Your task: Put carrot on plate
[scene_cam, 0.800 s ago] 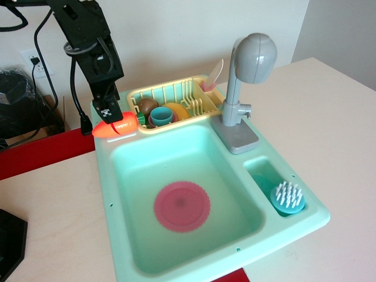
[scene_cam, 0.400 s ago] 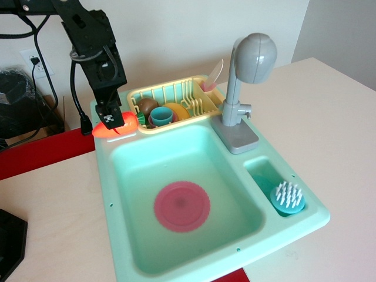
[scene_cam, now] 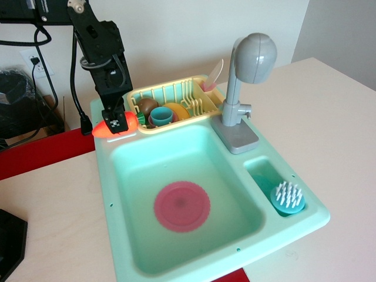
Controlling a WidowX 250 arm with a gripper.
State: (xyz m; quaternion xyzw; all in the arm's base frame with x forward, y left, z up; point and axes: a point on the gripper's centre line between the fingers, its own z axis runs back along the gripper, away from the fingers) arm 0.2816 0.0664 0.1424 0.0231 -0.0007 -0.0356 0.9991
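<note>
Crosswise, carrot (scene_cam: 111, 126) — green cap right, seemingly — between fingers (scene_cam: 117, 119).

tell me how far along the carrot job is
Early stage. Done: the gripper has reached the carrot, which lies on the sink's back-left rim. In hand: the fingers sit over it, grasp unclear. Left: lift it, carry it to the pink plate in the basin and release.
</note>
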